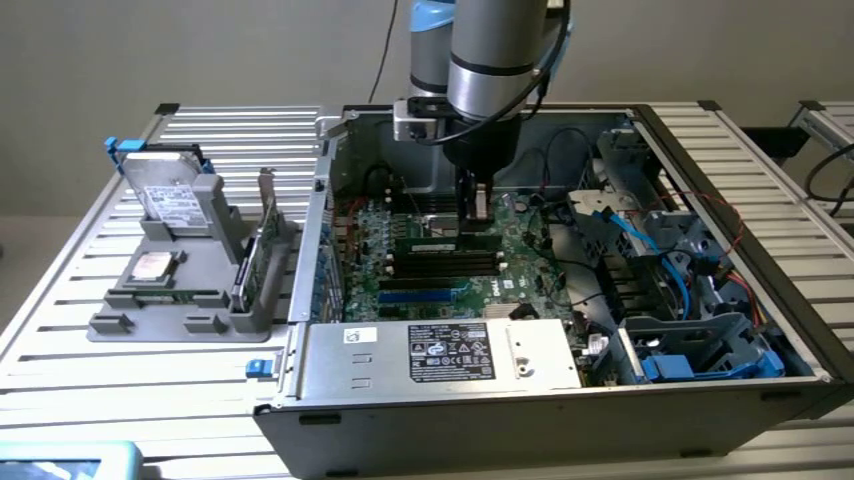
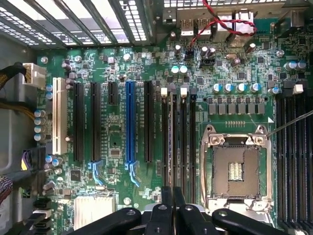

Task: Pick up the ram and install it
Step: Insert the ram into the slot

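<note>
The ram (image 1: 447, 243) is a thin green stick standing on edge in one of the black memory slots of the motherboard (image 1: 400, 290) inside the open computer case. In the wrist view the ram (image 2: 170, 142) runs edge-on along the slot, away from the fingers. My gripper (image 1: 475, 222) reaches straight down into the case, at the end of the ram on the exterior view's right. Its black fingers (image 2: 166, 210) are pressed together, so the gripper (image 2: 172, 193) is shut right over that end of the stick. Whether the tips touch the ram I cannot tell.
A grey holder (image 1: 147, 320) on the exterior view's left carries a silver hard drive (image 1: 174, 195) and a green expansion card (image 1: 267, 240). Around the slots are the power supply (image 1: 441, 350), the case wall (image 1: 320, 200), blue cables (image 1: 627, 230) and the bare CPU socket (image 2: 237, 166).
</note>
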Controlling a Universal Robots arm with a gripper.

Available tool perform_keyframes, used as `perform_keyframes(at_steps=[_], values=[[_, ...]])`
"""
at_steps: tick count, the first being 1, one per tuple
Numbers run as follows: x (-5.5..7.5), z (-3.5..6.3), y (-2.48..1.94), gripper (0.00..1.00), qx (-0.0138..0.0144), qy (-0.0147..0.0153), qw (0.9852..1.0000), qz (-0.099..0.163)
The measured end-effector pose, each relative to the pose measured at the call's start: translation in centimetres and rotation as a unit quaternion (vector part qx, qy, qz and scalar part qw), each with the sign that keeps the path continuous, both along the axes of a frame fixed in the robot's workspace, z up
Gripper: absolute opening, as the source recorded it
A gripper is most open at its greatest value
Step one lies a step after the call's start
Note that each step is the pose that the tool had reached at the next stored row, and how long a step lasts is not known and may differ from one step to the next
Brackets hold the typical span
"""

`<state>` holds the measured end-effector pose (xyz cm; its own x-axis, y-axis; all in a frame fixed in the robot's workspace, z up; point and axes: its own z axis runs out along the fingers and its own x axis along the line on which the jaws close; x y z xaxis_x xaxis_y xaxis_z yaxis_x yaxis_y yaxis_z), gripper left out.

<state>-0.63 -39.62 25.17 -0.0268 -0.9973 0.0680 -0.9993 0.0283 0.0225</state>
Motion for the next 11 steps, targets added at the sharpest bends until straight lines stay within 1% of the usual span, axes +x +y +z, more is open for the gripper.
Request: perform_keyframes(at_steps=[5, 11], values=[[0.00, -0.33, -0.11, 0.12, -0.0004, 0.0004, 1.0000, 0.000], [0.03, -0.51, -0.21, 0.12, -0.0008, 0.0021, 1.0000, 0.000]])
